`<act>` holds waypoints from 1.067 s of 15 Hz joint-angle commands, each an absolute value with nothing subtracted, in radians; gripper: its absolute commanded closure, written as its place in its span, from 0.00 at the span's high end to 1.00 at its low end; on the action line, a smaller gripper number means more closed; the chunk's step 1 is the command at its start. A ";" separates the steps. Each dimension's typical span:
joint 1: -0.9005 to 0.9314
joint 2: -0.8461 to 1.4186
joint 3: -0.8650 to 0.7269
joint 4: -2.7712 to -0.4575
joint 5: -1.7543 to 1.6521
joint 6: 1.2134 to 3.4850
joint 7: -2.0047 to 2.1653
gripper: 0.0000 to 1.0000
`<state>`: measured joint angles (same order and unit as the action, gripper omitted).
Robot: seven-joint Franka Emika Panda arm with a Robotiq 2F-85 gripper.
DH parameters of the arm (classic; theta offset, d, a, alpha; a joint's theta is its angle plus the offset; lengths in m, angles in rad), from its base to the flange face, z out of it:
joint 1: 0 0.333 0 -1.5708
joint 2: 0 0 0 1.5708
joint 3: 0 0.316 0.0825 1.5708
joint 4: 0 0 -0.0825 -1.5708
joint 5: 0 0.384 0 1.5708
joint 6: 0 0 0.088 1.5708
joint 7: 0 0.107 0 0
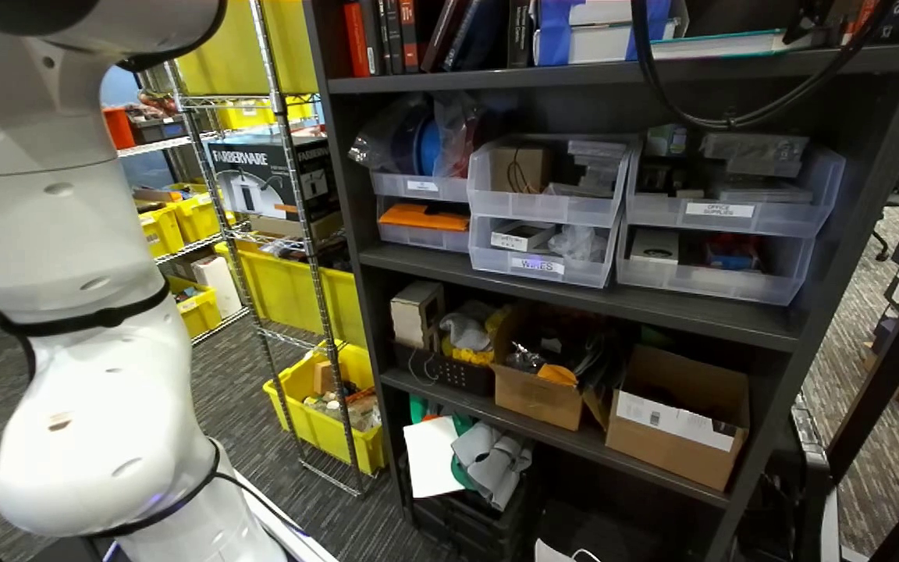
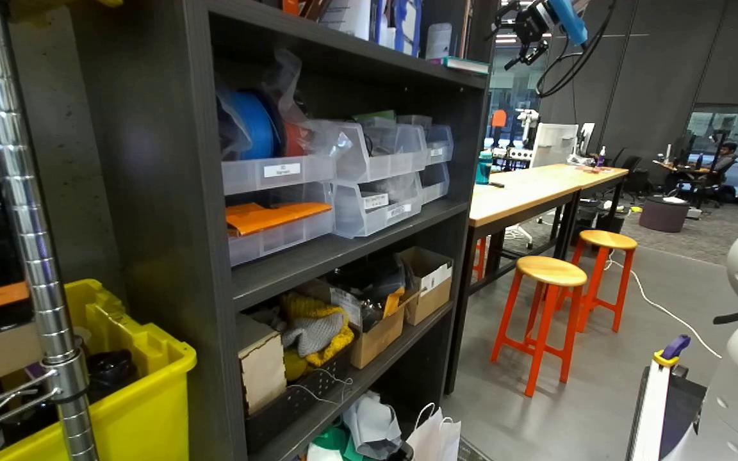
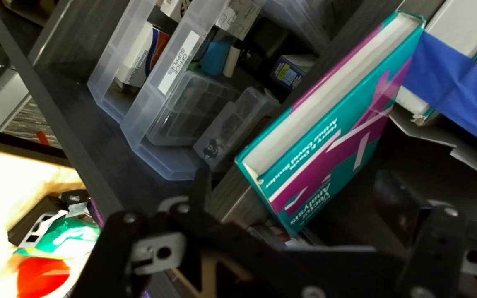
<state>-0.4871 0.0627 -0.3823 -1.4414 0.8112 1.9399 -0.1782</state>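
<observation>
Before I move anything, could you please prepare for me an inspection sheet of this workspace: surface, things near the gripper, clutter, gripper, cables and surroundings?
Surface: dark grey bookshelf, several shelves loaded.
Things near the gripper: teal-and-purple hardcover book titled Vector Analysis, lying flat on an upper shelf.
Clutter: translucent plastic bins, stacked; open brown cardboard boxes on a lower shelf.
Gripper: black two-finger gripper, open, nothing held.
Cables: thin black cable hanging in a loop; whether it touches the shelf, I cannot tell.
Surroundings: two stools with round wooden seats and orange legs, wooden-topped table, yellow plastic bins.
</observation>
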 commanded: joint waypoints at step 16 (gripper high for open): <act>-0.470 0.062 -0.399 -1.433 0.847 1.950 -0.226 1.00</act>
